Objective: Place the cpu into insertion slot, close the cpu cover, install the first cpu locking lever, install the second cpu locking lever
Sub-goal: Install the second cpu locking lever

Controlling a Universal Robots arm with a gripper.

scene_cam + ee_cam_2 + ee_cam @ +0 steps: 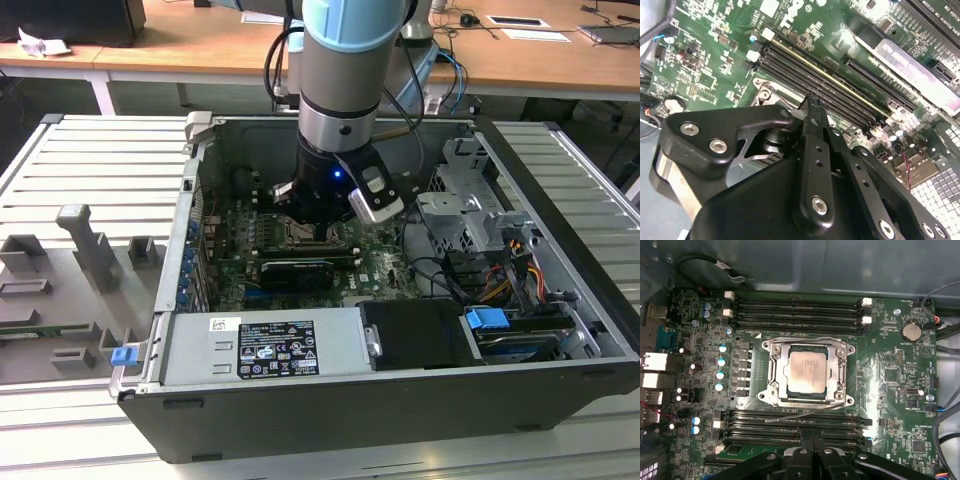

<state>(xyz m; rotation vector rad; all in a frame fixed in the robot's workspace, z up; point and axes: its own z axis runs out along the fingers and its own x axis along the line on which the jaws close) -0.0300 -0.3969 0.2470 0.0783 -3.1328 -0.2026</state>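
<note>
The black gripper [807, 452] of the grey arm is low inside the open black computer case [560, 370], above the green motherboard [385, 262]. In the second wrist view the gripper [812, 102] shows its two black fingers [815, 125] pressed together, so it is narrow and holds nothing. The tips are beside the long black memory slots [840, 95], near a corner of the socket.

In the first wrist view the small flat square cpu with the pale silvery-beige metal face [806, 372] lies flat in the black-framed square insertion slot [774, 374] at the middle of the board. The square silver metal cpu cover with the cut-out middle [842, 371] lies down around the chip, so the chip shows through its opening. From the cpu, one group of memory slots [797, 315] is at 12 o'clock and another [790, 422] at 6 o'clock. A thin silver wire lever [810, 413] runs slantwise along the 6 o'clock edge of the socket and is not pressed flat. The gripper is at 6 o'clock from the socket, near this lever.
</note>
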